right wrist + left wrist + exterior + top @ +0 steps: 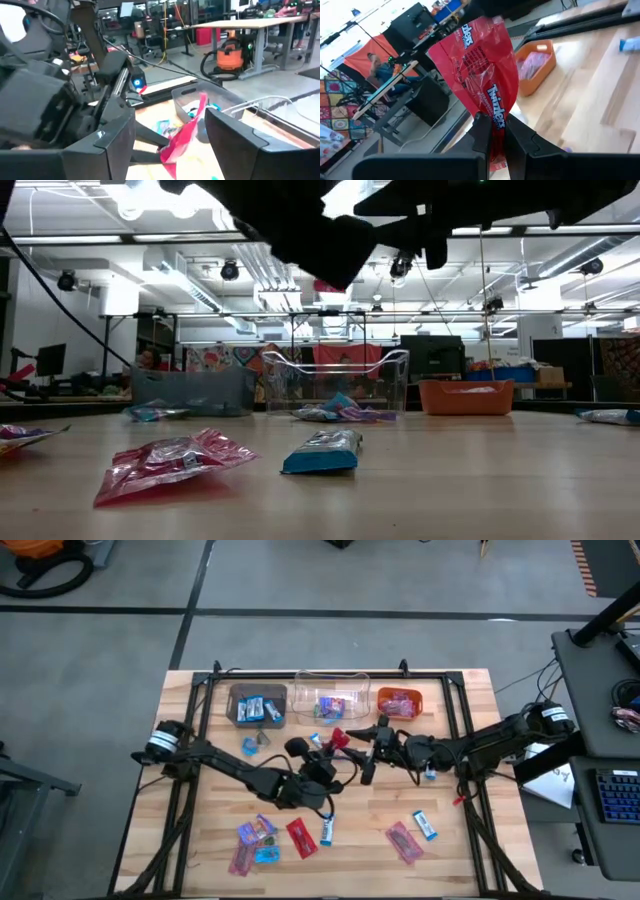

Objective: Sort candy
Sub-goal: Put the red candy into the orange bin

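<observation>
Twizzlers pack (482, 85), red, stands pinched in the left gripper (495, 132) mid-table, raised so the part-open right gripper (172, 145), at three o'clock of it, can take it for the orange bin (400, 702) at one o'clock.

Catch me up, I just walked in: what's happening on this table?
Two robot arms are sorting wrapped candy into bins. The left gripper is shut on a red Twizzlers packet, held up mid-table near the orange bin. The right gripper faces it with fingers open on either side of the packet, not gripping. The grey bin and clear bin already hold sweets; more lie loose on the table.
</observation>
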Controlling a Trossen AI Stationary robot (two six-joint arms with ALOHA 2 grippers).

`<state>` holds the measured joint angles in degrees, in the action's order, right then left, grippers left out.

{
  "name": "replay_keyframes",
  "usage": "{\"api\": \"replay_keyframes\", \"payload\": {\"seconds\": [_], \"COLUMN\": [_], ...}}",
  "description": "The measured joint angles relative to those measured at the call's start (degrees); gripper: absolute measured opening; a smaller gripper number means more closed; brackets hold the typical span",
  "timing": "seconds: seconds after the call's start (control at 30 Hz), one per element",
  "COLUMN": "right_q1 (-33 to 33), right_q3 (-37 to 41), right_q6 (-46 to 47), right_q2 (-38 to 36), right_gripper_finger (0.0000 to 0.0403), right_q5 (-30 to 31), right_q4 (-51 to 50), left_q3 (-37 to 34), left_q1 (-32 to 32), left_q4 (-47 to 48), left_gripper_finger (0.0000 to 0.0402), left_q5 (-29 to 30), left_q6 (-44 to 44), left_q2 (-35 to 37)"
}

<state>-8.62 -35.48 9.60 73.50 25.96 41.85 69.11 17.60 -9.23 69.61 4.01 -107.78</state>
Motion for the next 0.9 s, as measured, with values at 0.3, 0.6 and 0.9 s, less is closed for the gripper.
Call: {"api": "replay_keyframes", "payload": {"seconds": [0.3,0.6,0.9], "right_q1": [0.0,0.0,1.4], "right_q3": [0.0,0.0,0.0], "right_q6": [1.1,0.5,0.9], "right_q2": [0.6,0.6,-1.1], "right_gripper_finger": [0.0177,0.0017,0.0009], "right_q5": [2.6,2.7,10.0], "right_q4": [-1.8,-2.9,-6.2], "left_q3": [3.1,2.9,-1.4], "left_q1": [-0.1,-0.2,-0.6], "left_q4": [1.7,1.8,2.1], "left_gripper_finger": [0.0013,0.0022,0.0111], "left_q5": [-2.0,-3.6,-9.3], "left_q6": [0.0,-1.8,-3.5], "left_q2": [-1.3,-1.0,5.2]}}
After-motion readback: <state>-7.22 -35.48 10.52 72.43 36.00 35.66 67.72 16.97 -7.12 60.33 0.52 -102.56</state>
